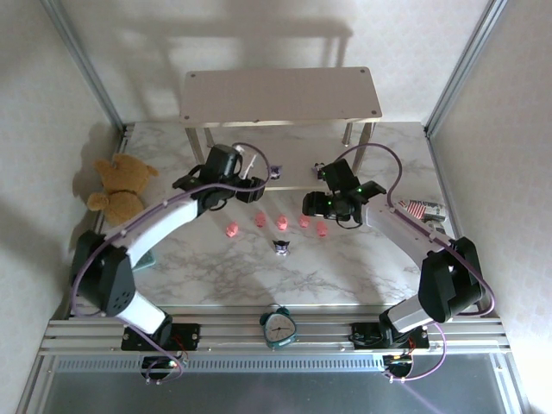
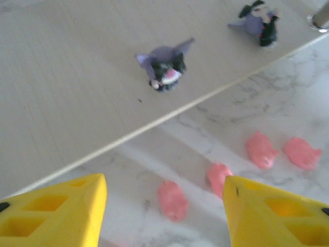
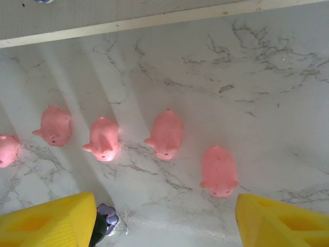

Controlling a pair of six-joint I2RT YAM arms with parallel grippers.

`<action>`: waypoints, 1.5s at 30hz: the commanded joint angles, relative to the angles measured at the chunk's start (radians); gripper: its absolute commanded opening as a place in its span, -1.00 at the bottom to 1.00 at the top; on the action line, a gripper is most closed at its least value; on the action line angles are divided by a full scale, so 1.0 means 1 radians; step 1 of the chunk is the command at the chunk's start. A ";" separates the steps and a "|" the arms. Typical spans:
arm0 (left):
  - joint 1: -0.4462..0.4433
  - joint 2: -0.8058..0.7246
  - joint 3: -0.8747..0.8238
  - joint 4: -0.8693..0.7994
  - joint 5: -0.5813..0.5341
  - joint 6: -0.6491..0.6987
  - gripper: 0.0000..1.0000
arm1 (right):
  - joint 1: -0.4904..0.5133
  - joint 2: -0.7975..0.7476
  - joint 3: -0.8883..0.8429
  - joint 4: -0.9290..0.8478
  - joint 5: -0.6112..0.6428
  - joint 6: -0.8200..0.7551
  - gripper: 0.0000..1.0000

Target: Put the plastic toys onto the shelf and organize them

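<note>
I see five pink pigs (image 1: 281,220) lined up in front of the shelf (image 1: 280,95), with one purple figurine (image 1: 282,247) just farther from it.

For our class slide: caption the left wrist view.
Open left gripper above four pink pigs on marble table; two purple figurines on shelf board.

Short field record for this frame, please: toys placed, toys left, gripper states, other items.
on shelf: two purple figurines, on the lower shelf board
on table: five pink pigs, one purple figurine
left gripper: open, empty
right gripper: open, empty
other items: teddy bear, alarm clock
</note>
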 commanded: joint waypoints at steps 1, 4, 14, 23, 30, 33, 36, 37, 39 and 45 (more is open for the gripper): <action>-0.091 -0.089 -0.100 0.024 -0.050 -0.079 0.23 | -0.006 -0.037 -0.018 -0.027 0.006 0.006 0.46; -0.190 -0.152 -0.195 0.062 -0.100 -0.118 0.23 | -0.005 -0.064 -0.028 -0.032 0.007 0.013 0.46; -0.289 -0.188 -0.388 0.218 -0.063 -0.207 0.23 | -0.006 -0.165 -0.035 -0.069 0.022 0.018 0.46; -0.289 -0.073 -0.386 0.277 -0.010 -0.157 0.23 | -0.005 -0.212 -0.053 -0.076 0.028 0.036 0.46; -0.289 0.007 -0.383 0.278 0.000 -0.126 0.22 | -0.005 -0.220 -0.050 -0.084 0.039 0.038 0.46; -0.289 0.039 -0.375 0.278 0.003 -0.115 0.22 | -0.006 -0.219 -0.051 -0.083 0.041 0.039 0.46; -0.289 0.071 -0.362 0.278 0.009 -0.106 0.21 | -0.006 -0.218 -0.052 -0.081 0.043 0.040 0.46; -0.289 0.083 -0.359 0.278 0.014 -0.104 0.21 | -0.005 -0.218 -0.054 -0.082 0.045 0.040 0.46; -0.289 0.095 -0.354 0.280 0.021 -0.104 0.21 | -0.005 -0.218 -0.054 -0.083 0.048 0.040 0.46; -0.288 0.114 -0.345 0.292 0.035 -0.102 0.21 | -0.006 -0.210 -0.059 -0.081 0.054 0.038 0.46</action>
